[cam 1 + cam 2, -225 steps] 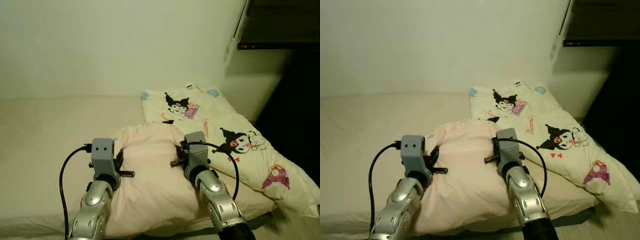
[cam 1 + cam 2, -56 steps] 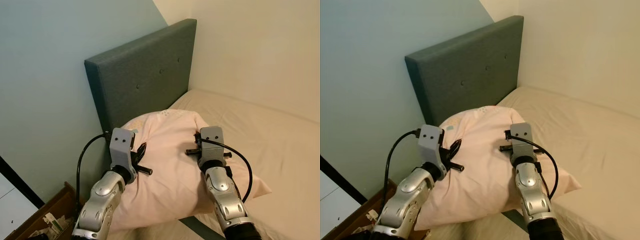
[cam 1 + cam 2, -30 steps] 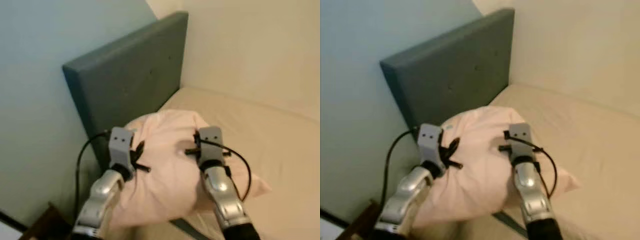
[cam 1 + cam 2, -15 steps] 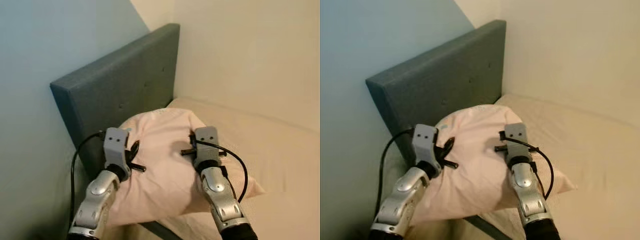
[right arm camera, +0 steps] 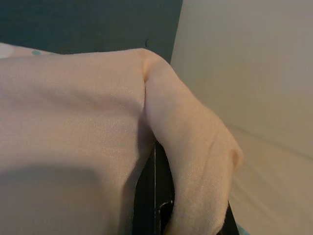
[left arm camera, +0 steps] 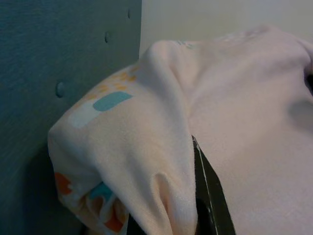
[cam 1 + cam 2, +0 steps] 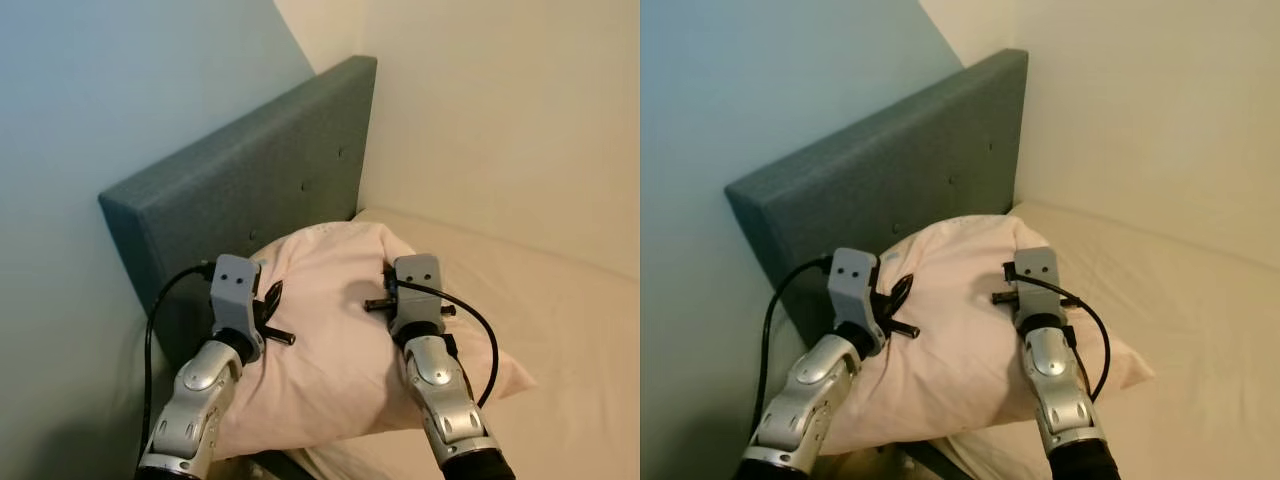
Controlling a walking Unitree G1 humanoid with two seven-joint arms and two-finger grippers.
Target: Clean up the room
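Pillow [image 7: 330, 330] clenched by left gripper [image 7: 268, 305] and right gripper [image 7: 392, 292], beside headboard [image 7: 250, 190].

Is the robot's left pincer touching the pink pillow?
Touching. The left wrist view shows the pillow fabric bunched over a black finger of the left pincer.

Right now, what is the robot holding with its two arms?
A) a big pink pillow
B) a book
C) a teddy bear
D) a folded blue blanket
A: both the left end effector and the right end effector pinch folds of the pale pink pillow, which is held up in front of the grey-green headboard of the bed.
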